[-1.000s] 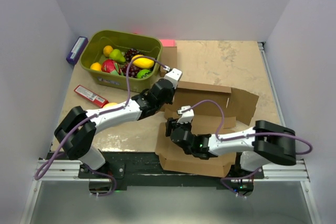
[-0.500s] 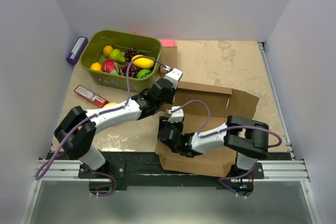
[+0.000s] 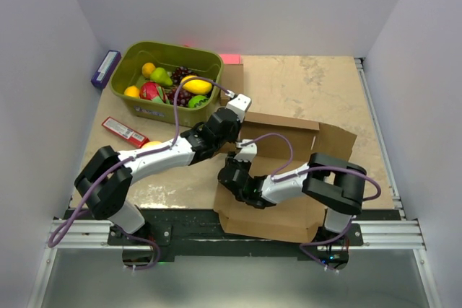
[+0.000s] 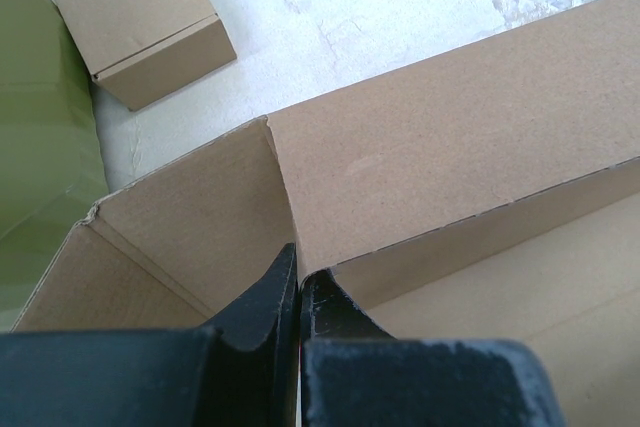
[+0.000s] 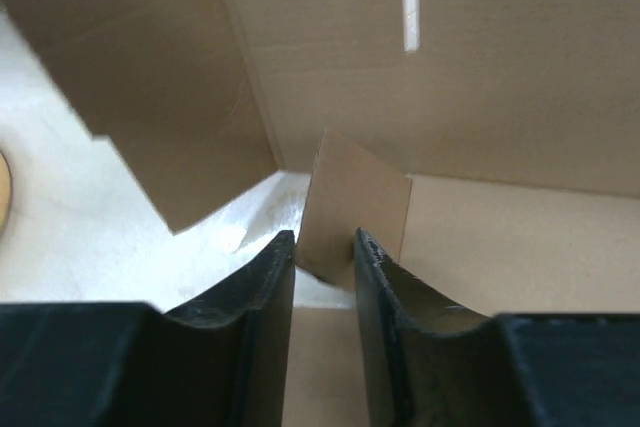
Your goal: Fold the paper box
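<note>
**Item: the paper box** [image 3: 268,224] [image 4: 450,137] [image 5: 520,67], plain brown die-cut card, partly raised. We found it on the near right part of the worktop [image 3: 317,81]. Its front panel lay at the near edge by the right arm's base, its back wall stood upright, and a side flap splayed out to the right.

**Left fingers** [image 4: 268,297]: pressed together at the box's far left corner, where the back wall met the side wall. The corner crease ran down into the line between them. We could not tell whether card was caught there.

**Right fingers** [image 5: 268,272]: a little apart, inside the box at its left end, low over the floor panel. A small upright tab of the box showed in the gap between the tips. We could not tell whether they gripped it.

**Beyond the far left corner:** a small cardboard box [image 3: 232,76] [image 4: 135,22], closed, lying apart from the paper box.

**Further left:** a green bin [image 3: 146,110] of fruit, a red packet [image 3: 124,130], an orange fruit [image 3: 149,145] and a purple carton [image 3: 105,68].
</note>
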Robot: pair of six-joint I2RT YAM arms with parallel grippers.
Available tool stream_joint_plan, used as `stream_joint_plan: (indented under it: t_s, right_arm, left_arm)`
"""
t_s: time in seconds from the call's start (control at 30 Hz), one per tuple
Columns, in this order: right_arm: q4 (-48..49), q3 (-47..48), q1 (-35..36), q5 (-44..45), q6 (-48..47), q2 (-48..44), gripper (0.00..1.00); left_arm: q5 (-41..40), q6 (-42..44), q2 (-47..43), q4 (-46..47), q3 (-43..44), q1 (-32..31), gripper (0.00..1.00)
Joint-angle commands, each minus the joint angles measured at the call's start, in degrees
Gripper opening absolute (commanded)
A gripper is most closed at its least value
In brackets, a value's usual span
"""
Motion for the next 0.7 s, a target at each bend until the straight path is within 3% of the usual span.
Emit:
stream_joint_plan:
  t_s: [0.0,0.37,0.43,0.67]
  right_arm:
    - [1.4,-2.7,-2.7,0.1,6.5,-3.1,0.29]
    - [-13.0,-3.6,-3.0,2.9,18.2,-6.3,0.19]
    - [-19.4,-2.1,-3.0,3.2,22.3,-5.8,0.17]
    - [-30.8,-1.4,-3.2,1.8,31.6,-4.4,0.17]
  left_arm:
    - [3.0,1.0,0.2,-3.6,-1.6,-0.1,0.0]
    - [2.2,1.6,-0.9,-3.5,-1.9,-0.1,0.0]
    - [1.9,1.7,-1.2,-3.5,-2.0,-0.1,0.0]
    - [1.4,1.9,-2.0,-3.5,-2.2,-0.1,0.0]
